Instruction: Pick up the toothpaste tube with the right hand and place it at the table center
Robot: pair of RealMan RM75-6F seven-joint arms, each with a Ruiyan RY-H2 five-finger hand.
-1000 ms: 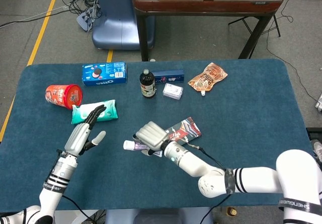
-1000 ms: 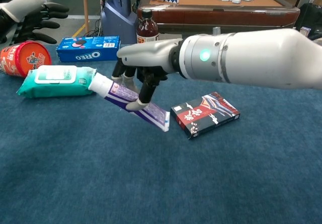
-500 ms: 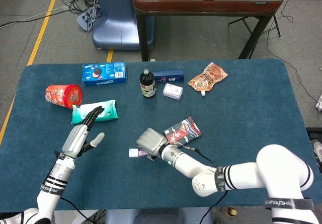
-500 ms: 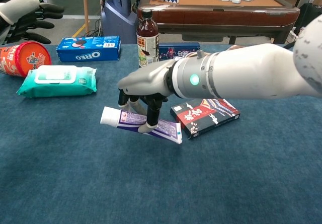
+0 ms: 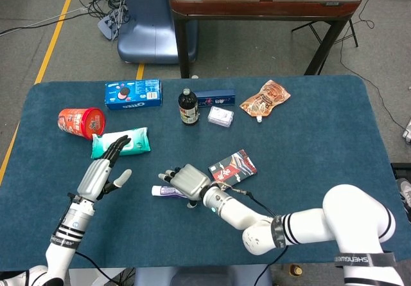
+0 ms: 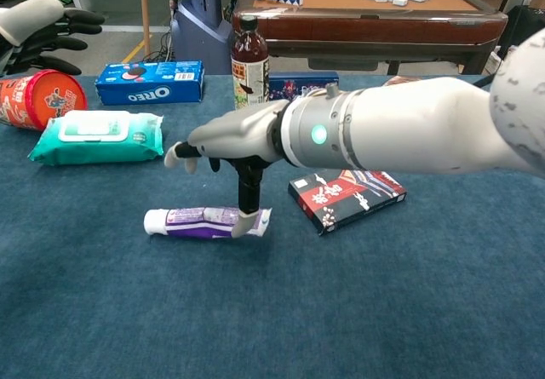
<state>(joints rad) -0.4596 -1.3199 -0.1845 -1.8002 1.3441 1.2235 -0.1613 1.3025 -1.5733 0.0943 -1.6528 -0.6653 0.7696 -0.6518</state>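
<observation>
Beside the toothpaste tube (image 6: 204, 223) lies a card box (image 6: 347, 192).

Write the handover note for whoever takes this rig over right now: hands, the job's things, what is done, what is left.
Right hand: fingers spread above the toothpaste tube, one fingertip down at the tube's flat end; it holds nothing.
Left hand: open, raised off the table near the wet-wipes pack, holding nothing.
Toothpaste tube: lying flat on the blue table, about mid-table, cap toward the robot's left, beside the patterned dark box.
Done: tube set down near the table center.
Left: lift the right hand clear; check the spot counts as center.
</observation>
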